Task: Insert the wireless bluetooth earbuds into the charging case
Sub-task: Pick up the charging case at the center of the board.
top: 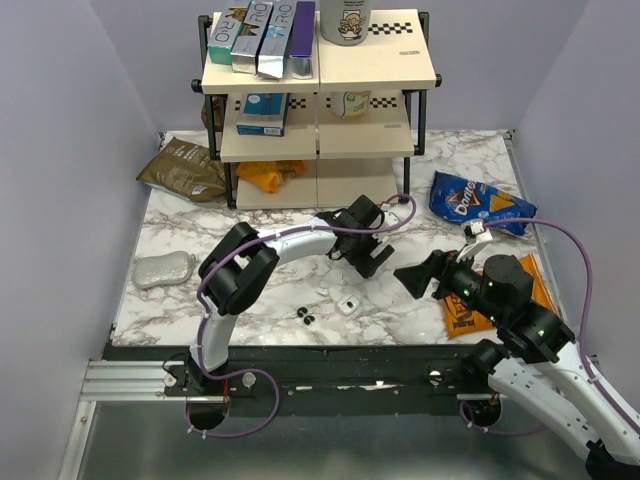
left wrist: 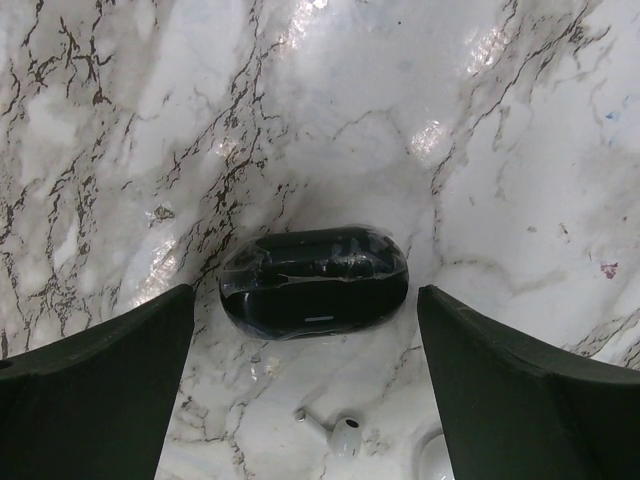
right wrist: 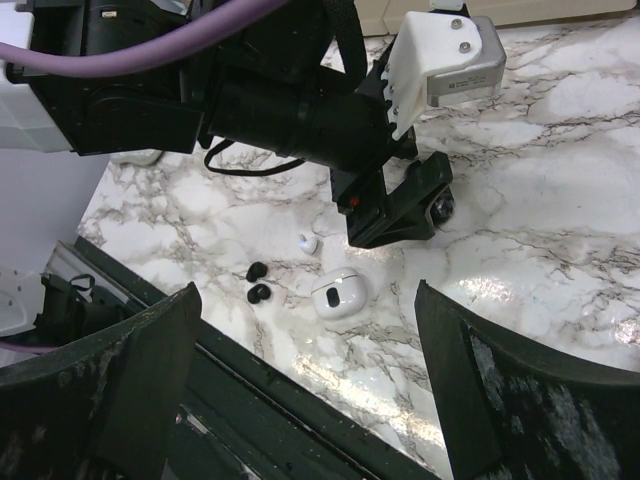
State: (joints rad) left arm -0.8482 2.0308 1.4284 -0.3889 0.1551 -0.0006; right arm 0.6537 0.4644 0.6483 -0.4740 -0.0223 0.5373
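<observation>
Seeing left end effector [left wrist: 305, 295] wide open and empty, hanging over the counter [left wrist: 480, 150] with 1 finger on each side of the black charging case [left wrist: 313, 282], touching neither side. Case lying flat on the marble, glossy top up; can't tell whether the lid is open or closed. Got the 2 black earbuds [top: 306, 317] loose on the counter, side by side near the front edge, well apart from the black charging case and not in it. Just right of them, a white case [top: 347, 305], with 1 white earbud [top: 325, 292] close beside it on the far side. Reading right end effector [top: 410, 279] as open too, gripping nothing, held right of the white case and pointed toward the left end effector. Blue chip bag [top: 475, 203] further back on the right, orange bag [top: 540, 283] partly under the right arm.
</observation>
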